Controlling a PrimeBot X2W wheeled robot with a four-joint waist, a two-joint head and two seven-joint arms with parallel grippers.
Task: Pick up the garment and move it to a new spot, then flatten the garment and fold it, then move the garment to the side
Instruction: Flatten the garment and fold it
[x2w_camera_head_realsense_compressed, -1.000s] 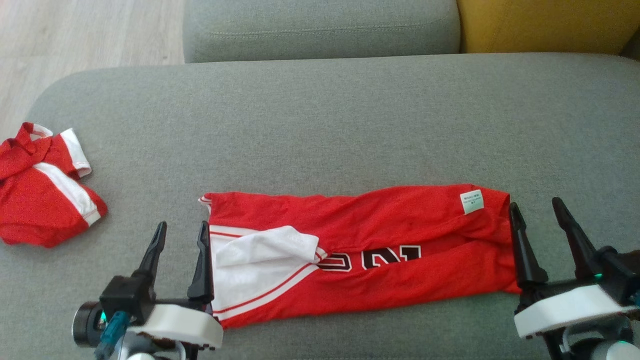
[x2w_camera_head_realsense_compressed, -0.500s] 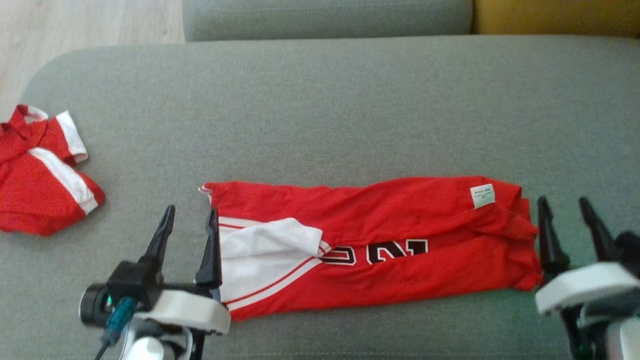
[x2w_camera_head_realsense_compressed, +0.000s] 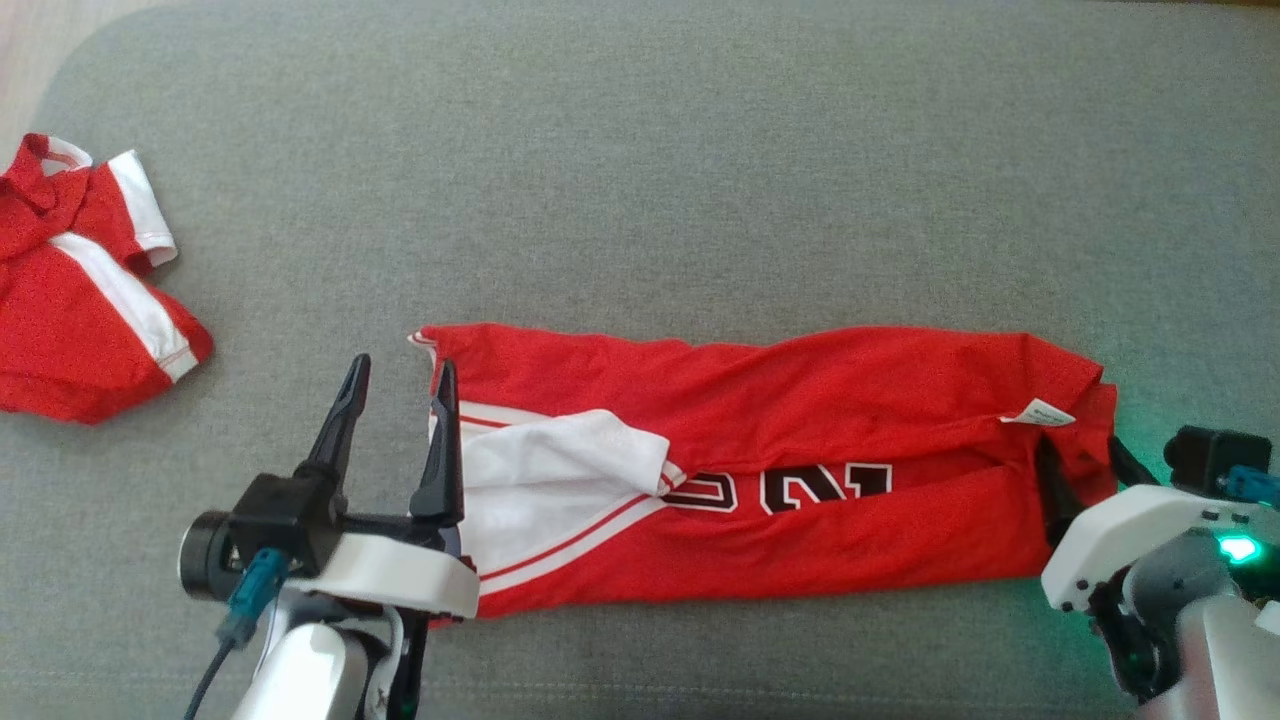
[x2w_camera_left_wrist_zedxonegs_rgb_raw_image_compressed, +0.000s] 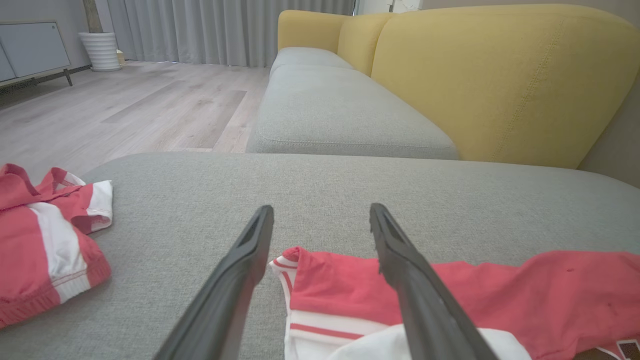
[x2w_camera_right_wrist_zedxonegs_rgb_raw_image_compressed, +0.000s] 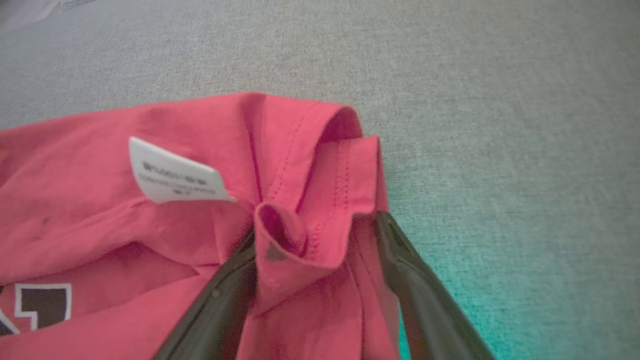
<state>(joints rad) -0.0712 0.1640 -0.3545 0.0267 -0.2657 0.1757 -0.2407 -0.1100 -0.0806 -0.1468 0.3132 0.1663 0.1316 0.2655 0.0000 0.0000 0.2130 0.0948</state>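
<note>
Head view shows a long red jersey garment (x2w_camera_head_realsense_compressed: 780, 440), folded into a narrow strip, lying across the near part of a wide grey fabric cushion (x2w_camera_head_realsense_compressed: 700, 180). Its left end has a white panel with thin red stripes (x2w_camera_head_realsense_compressed: 540, 490), and black letters with a white outline (x2w_camera_head_realsense_compressed: 780, 488) sit near the middle of the strip. A small white label (x2w_camera_head_realsense_compressed: 1040, 415) stands up close to the right end.

At the left end, the left fingers (x2w_camera_head_realsense_compressed: 443, 440) are spread wide apart and hold nothing. One finger lies over the white edge of the garment, the other is above the bare cushion just beside it. In the left wrist view these left fingers (x2w_camera_left_wrist_zedxonegs_rgb_raw_image_compressed: 400, 260) stand on both sides of the garment's striped corner.

At the right end, the right fingers (x2w_camera_head_realsense_compressed: 1050, 490) are also wide open. In the right wrist view the right fingers (x2w_camera_right_wrist_zedxonegs_rgb_raw_image_compressed: 405, 270) have the bunched red hem between them, near the label (x2w_camera_right_wrist_zedxonegs_rgb_raw_image_compressed: 175, 175), but they are not pressed together on it.

A second red and white garment (x2w_camera_head_realsense_compressed: 80, 310) lies crumpled on the far left of the cushion, well apart from the first. Behind the cushion, the left wrist view shows a yellow sofa back (x2w_camera_left_wrist_zedxonegs_rgb_raw_image_compressed: 490, 75) and a pale wooden floor (x2w_camera_left_wrist_zedxonegs_rgb_raw_image_compressed: 125, 110).
</note>
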